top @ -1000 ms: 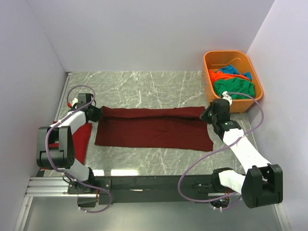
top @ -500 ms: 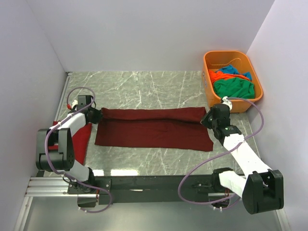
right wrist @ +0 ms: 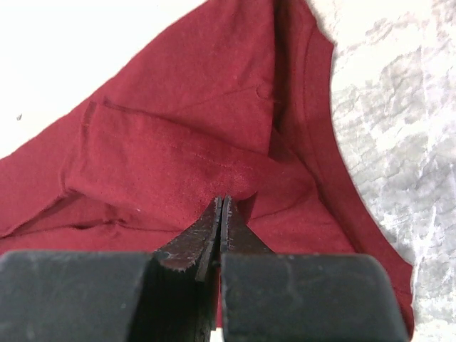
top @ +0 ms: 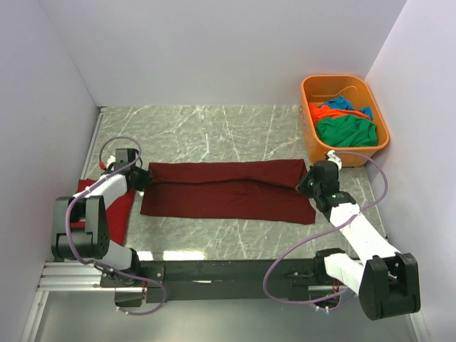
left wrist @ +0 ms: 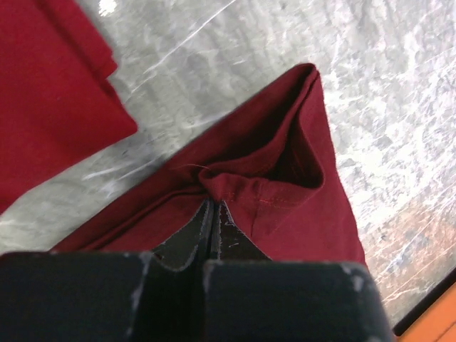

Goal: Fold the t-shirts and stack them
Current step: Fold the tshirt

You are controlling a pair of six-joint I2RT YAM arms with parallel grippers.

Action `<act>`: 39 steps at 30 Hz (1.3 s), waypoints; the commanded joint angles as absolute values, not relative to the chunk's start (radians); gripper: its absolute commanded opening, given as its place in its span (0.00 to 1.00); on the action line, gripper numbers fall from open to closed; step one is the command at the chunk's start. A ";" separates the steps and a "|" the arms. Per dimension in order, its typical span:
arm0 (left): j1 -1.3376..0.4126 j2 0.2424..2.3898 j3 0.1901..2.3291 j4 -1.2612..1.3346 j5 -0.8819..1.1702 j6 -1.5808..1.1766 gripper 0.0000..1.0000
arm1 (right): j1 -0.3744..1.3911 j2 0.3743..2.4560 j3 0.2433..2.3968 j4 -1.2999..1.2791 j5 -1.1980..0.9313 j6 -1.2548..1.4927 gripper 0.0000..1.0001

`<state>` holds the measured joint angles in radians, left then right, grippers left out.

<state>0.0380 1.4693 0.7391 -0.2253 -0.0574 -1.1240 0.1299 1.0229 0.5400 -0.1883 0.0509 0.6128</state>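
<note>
Maroon t-shirt [top: 228,191]: left end pinched in the closed left hand [top: 144,178], right end in the closed right hand [top: 305,183]; spread across the table [top: 214,132], frame centre. Red t-shirt [top: 121,205]: folded, lower left. Orange tub [top: 333,78]: upper right, holding green t-shirt [top: 347,132], orange t-shirt [top: 326,112], blue t-shirt [top: 343,103].

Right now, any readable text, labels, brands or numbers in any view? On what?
None: no words, numbers or signs can be read in any view.
maroon t-shirt: plain cloth, no print or tag showing.
red t-shirt: plain, no print showing.
orange tub: no label visible.
</note>
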 commanded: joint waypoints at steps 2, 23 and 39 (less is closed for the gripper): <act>0.043 1.404 0.715 -0.199 -0.071 -1.140 0.03 | 0.121 0.993 0.512 -0.143 0.032 0.615 0.00; -0.023 1.506 0.971 -0.354 -0.166 -1.123 0.33 | 0.242 1.366 0.925 -0.157 0.080 0.508 0.55; -0.052 1.617 0.968 -0.374 -0.227 -1.147 0.24 | 0.377 1.842 1.293 -0.248 0.173 0.414 0.56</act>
<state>-0.0521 1.6478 1.0031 -0.3668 -0.1917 -1.1419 0.3492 1.8214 1.2251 -0.2279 0.1127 0.4473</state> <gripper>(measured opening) 0.240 0.558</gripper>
